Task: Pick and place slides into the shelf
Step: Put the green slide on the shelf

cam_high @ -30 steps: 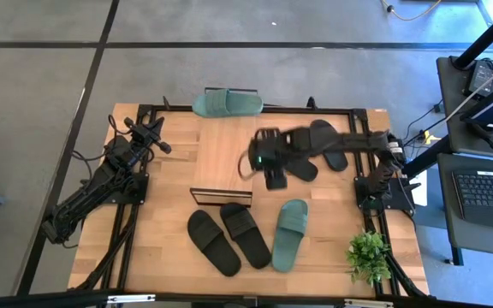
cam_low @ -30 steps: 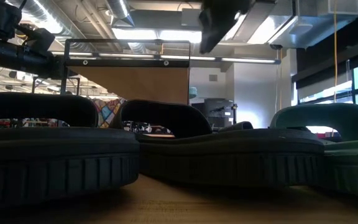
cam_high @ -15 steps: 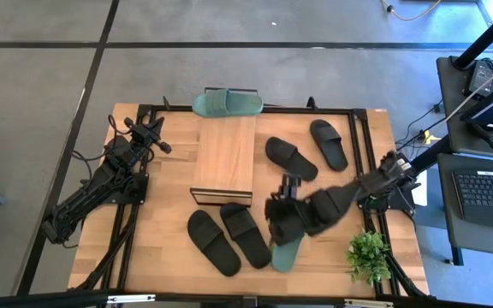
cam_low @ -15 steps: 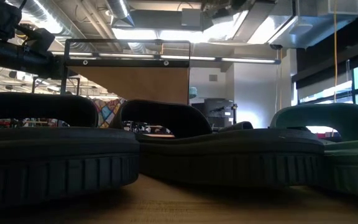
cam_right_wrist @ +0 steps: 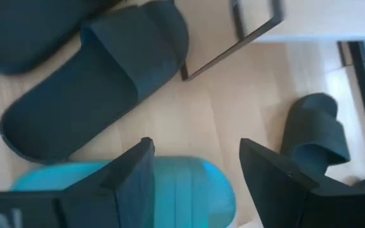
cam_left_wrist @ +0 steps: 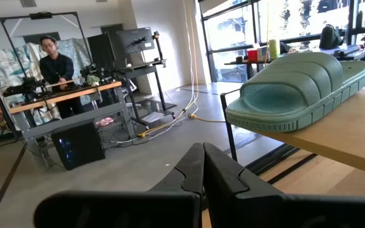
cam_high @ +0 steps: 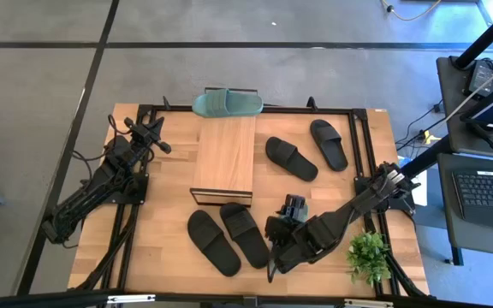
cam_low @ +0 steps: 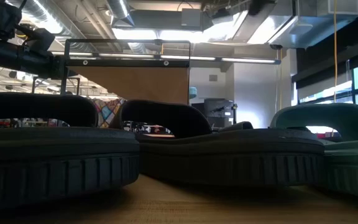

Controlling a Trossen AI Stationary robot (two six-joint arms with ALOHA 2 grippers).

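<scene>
The right gripper (cam_high: pixel 282 248) hangs well above the near part of the bench (cam_high: pixel 169 248), its fingers (cam_right_wrist: pixel 128 174) spread wide and empty, straddling the green slide (cam_right_wrist: pixel 163 187) that lies directly beneath them; in the overhead view the arm hides that slide almost entirely. The spread looks chosen to take the slide across its width, so this reads as the approach to a grasp, not yet closed. Just beside the fingers, toward the shelf, lie two black slides (cam_high: pixel 229 238) side by side, angled alike and close enough that a careless descent could nudge the nearer one. Beyond the fingers stands the shelf (cam_high: pixel 226 154), and on its plank top, at the far end, the second green slide (cam_high: pixel 227 103) rests. Two more black slides (cam_high: pixel 306 152) lie apart from the fingers, beside the shelf. The right arm stretches from its base diagonally forward, wrist tipped down. The left arm waits folded at the other side, its gripper (cam_left_wrist: pixel 201 171) with fingers pressed together, holding nothing
</scene>
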